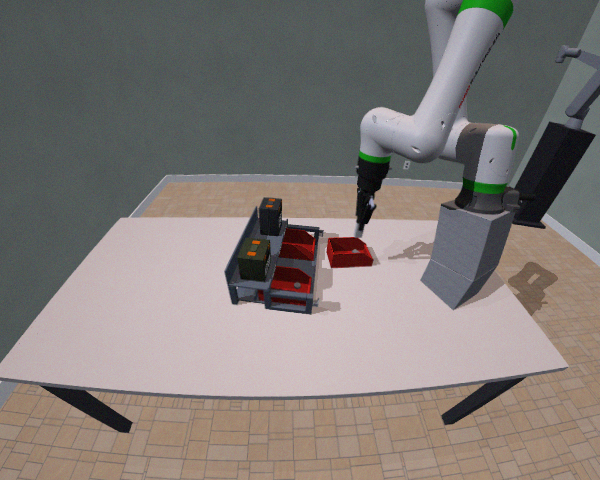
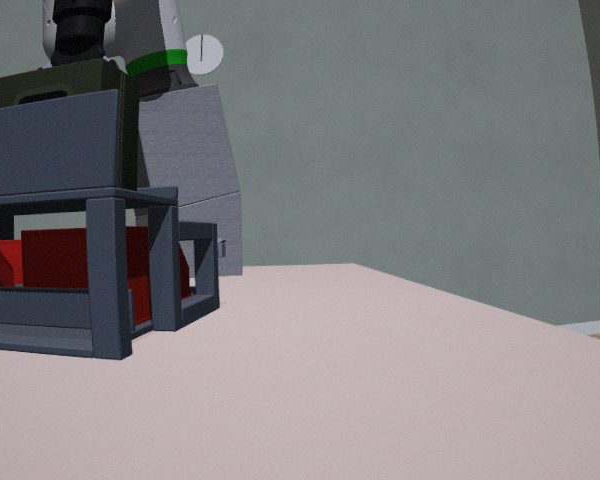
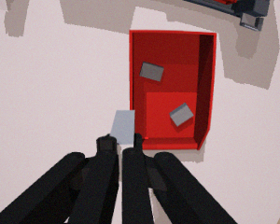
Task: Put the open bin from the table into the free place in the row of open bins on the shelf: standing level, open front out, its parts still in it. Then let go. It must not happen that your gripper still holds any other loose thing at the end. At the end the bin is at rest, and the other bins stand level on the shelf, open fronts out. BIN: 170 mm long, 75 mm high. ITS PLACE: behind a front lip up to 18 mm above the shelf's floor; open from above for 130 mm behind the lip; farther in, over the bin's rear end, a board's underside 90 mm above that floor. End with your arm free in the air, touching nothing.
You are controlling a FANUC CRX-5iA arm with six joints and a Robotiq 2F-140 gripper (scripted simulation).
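The red open bin point(image 1: 353, 259) point(image 3: 170, 47) stands level on the table in front of the shelf, its low front away from the shelf. Two grey parts point(image 3: 151, 71) point(image 3: 181, 115) lie in it. My gripper point(image 1: 359, 230) point(image 3: 125, 124) is shut with nothing between its fingers. Its tips are above the bin's long side wall, at the left in the wrist view; whether they touch it I cannot tell. The grey shelf point(image 1: 314, 276) point(image 2: 106, 279) point(image 3: 254, 7) holds a far red bin point(image 1: 296, 242) and a near red bin point(image 1: 290, 279), with a gap between them.
A dark box point(image 1: 270, 217) and an olive-green box point(image 1: 253, 259) point(image 2: 47, 77) stand on the shelf's upper board, over the rear of the row. The shelf's end frames rise beside the outer bins. The robot's pedestal point(image 1: 463, 248) stands right of the bin in the top view.
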